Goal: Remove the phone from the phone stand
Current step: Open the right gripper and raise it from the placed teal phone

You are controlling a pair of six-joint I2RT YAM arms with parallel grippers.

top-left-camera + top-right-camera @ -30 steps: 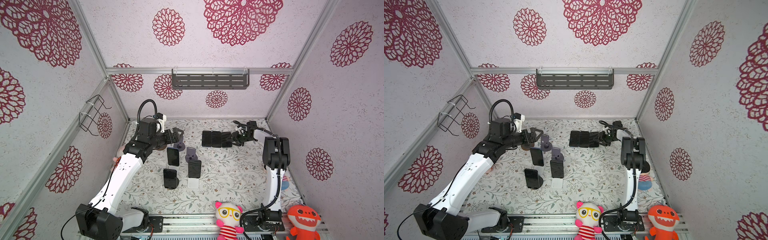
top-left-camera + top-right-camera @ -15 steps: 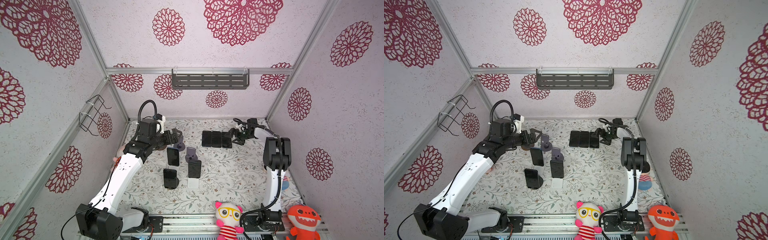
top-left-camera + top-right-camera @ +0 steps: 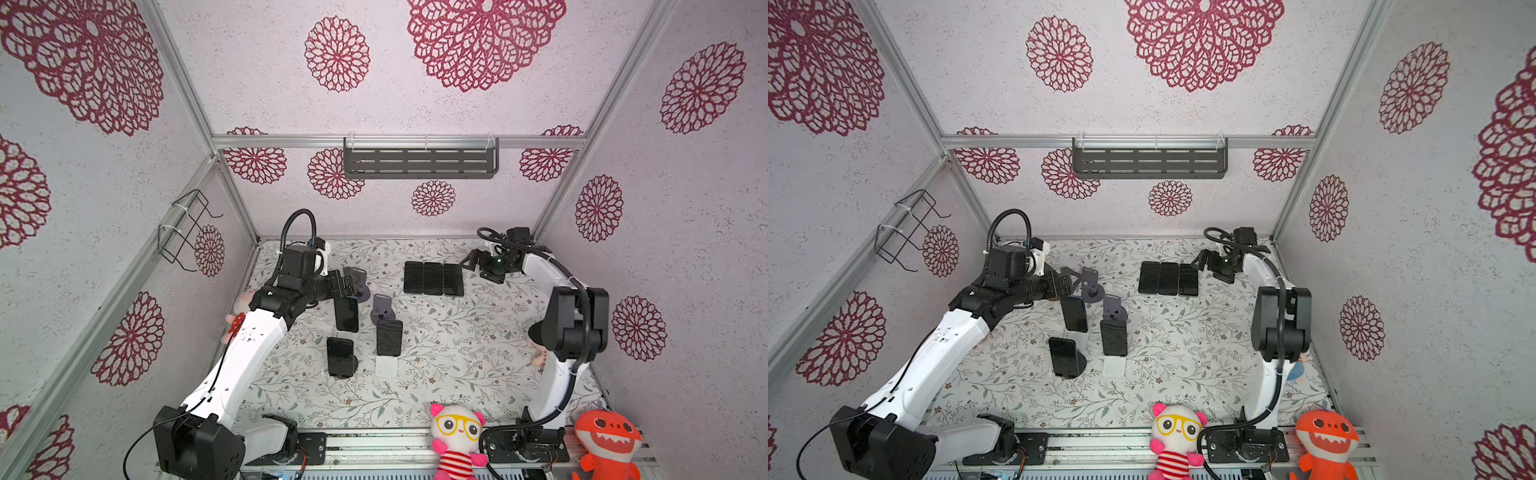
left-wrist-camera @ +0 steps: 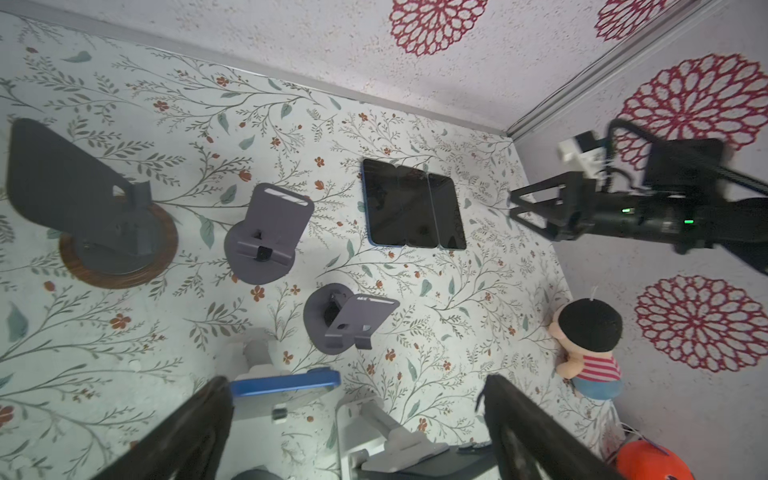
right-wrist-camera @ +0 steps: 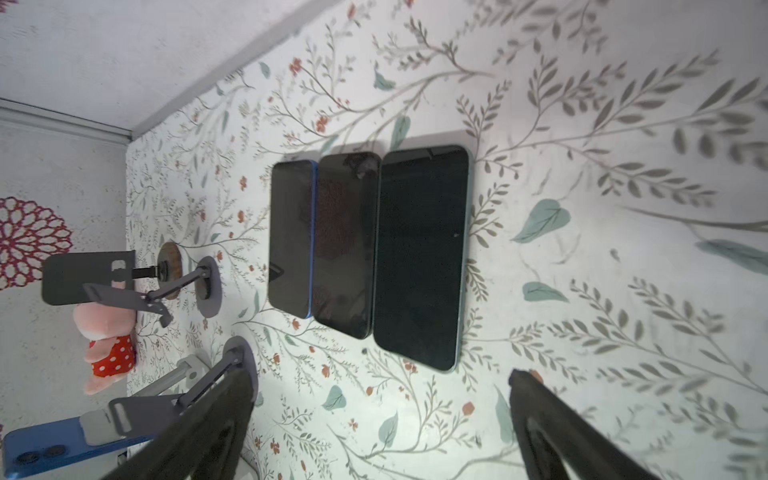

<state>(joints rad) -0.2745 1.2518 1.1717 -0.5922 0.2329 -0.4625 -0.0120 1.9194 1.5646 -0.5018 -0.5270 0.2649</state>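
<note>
Black and spread wide, the left jaws hang over the top edge of a blue-edged phone (image 4: 284, 382). The phone lies between them and, as far as the left wrist view shows, untouched. It leans upright on its white stand (image 4: 259, 357), held there by the cradle lip, so I judge this to be the line-up for a lift up and out.

The right jaws are just as far apart and hold nothing. They hover low over the table (image 3: 457, 365), just beside a row of three phones (image 5: 368, 245) that lie flat, screens up and edge to edge. The tight packing seems meant to save room for more.

Between the arms stand two empty purple stands (image 4: 266, 232) and an empty dark stand on a wooden base (image 4: 112, 237). Nearer the front, a phone on a black stand (image 3: 340, 356) and a phone on a white stand (image 3: 389, 337) are not yet taken.

The row lies near the back wall, and a plush doll (image 4: 588, 345) sits against the side wall by the right arm. Straight up looks free for the left arm. Sideways the neighbouring stands crowd it, while the bare table in front of the row is open.
</note>
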